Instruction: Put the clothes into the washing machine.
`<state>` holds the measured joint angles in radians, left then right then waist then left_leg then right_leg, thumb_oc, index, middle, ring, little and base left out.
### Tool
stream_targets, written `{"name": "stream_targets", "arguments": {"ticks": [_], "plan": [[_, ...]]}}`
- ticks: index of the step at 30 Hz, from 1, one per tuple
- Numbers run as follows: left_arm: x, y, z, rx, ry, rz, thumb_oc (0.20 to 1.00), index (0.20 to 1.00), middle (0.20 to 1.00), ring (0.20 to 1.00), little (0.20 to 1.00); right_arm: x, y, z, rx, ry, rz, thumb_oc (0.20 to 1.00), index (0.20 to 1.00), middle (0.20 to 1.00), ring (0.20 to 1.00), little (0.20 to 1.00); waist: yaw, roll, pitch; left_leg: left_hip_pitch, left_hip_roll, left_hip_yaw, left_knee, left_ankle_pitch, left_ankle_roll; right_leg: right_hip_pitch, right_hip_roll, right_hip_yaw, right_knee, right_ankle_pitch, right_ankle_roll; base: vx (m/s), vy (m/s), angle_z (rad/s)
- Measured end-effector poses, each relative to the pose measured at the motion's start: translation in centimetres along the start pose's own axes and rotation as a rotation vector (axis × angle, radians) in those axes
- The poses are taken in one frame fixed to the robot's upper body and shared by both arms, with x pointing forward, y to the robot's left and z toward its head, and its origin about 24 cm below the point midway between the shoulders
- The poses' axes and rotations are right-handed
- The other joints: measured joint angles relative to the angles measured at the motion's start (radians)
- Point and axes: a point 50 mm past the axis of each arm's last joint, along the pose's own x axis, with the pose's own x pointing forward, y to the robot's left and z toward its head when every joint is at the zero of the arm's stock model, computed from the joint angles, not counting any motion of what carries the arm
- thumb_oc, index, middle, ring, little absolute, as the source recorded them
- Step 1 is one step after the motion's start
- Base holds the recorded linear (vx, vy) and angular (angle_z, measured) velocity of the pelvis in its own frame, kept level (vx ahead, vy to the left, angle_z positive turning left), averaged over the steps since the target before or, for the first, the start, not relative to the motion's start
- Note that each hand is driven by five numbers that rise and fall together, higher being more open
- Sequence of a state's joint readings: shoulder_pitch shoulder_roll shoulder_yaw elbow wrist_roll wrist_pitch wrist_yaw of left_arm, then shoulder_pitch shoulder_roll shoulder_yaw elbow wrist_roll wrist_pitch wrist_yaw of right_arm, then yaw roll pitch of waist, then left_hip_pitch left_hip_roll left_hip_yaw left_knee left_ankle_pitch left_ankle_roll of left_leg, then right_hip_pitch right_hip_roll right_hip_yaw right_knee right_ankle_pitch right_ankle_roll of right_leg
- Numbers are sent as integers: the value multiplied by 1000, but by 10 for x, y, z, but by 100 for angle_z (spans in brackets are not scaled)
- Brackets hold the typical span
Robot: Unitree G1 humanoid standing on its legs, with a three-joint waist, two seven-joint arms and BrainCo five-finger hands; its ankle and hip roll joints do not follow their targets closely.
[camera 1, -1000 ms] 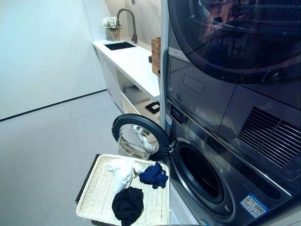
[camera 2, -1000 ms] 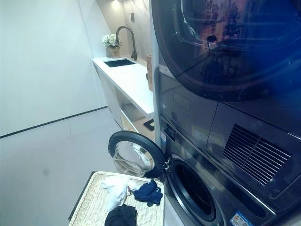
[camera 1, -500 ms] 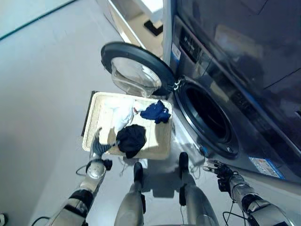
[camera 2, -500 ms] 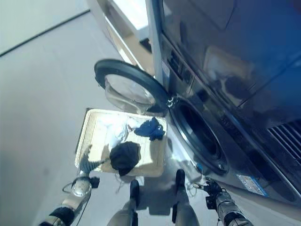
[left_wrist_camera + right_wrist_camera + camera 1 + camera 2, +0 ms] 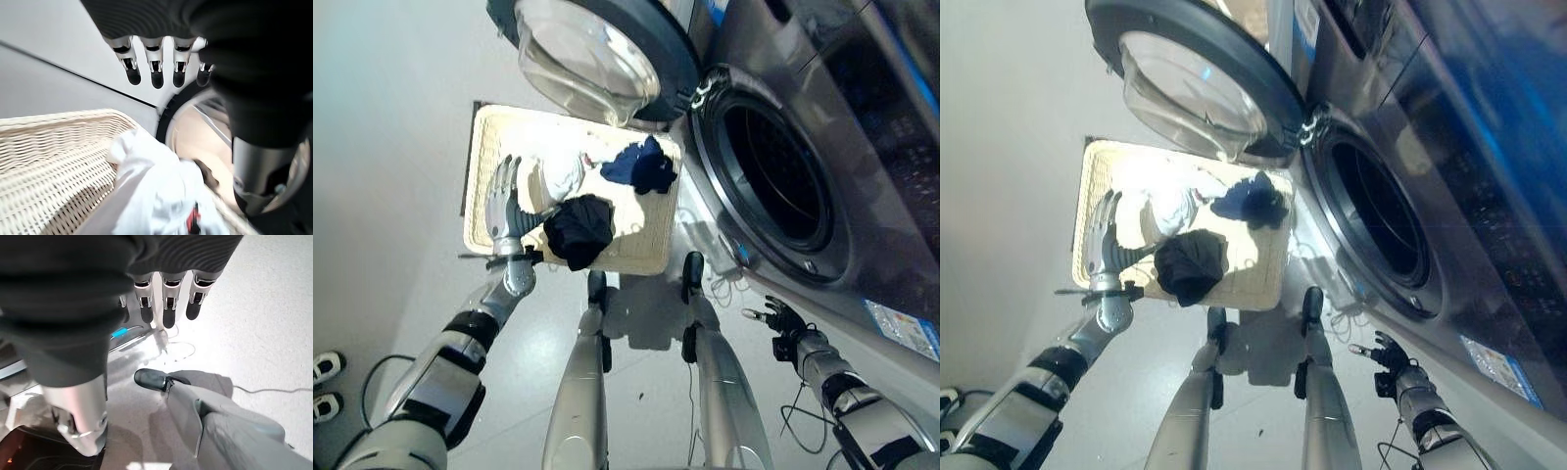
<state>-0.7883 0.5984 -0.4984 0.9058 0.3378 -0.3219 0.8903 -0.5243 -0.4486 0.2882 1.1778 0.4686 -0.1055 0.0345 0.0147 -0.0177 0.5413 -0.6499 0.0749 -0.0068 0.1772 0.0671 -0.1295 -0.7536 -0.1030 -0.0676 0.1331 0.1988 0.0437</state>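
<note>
Here, left hand (image 5: 502, 208) open over the basket's (image 5: 480, 157) near edge; right hand (image 5: 785, 319) open, low.

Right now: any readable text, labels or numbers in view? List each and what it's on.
None can be read.
Blue-and-white sticker on the washing machine front, lower right: print too small.
Label on the machine's panel beside the open door: blurred.
Clothes in the wicker basket: no print to be seen.
</note>
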Motion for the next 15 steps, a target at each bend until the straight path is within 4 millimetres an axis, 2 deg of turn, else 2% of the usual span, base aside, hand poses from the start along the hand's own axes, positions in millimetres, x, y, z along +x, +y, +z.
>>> {"name": "stream_targets", "arguments": {"ticks": [3,6,10,15], "plan": [[19,6,3,57,-24,-15,1000,1000,1000,1000,1000,4,5,22,9,-67,17,1000,1000,1000,1000,1000,-29,-10,1,-90,-3,-11,58,-14,0,-75,-2,1,30,0,1,0,-1,3],[35,7,12,58,-51,-69,1000,1000,1000,1000,1000,6,8,34,4,-100,29,1000,1000,1000,1000,1000,-37,-20,4,-154,-4,-15,96,-24,0,-129,-2,3,44,2,2,0,0,0],[39,4,15,70,-71,-181,1000,1000,1000,1000,1000,7,13,46,5,-142,49,1000,1000,1000,1000,1000,-53,-22,3,-207,-6,-23,113,-32,2,-171,-3,2,47,2,2,4,-6,2],[30,-7,14,85,-80,-313,1000,1000,1000,1000,1000,7,14,55,6,-164,52,1000,1000,1000,1000,1000,-53,-22,3,-240,-8,-23,115,-32,-1,-204,-3,3,50,1,0,0,0,0]]}}
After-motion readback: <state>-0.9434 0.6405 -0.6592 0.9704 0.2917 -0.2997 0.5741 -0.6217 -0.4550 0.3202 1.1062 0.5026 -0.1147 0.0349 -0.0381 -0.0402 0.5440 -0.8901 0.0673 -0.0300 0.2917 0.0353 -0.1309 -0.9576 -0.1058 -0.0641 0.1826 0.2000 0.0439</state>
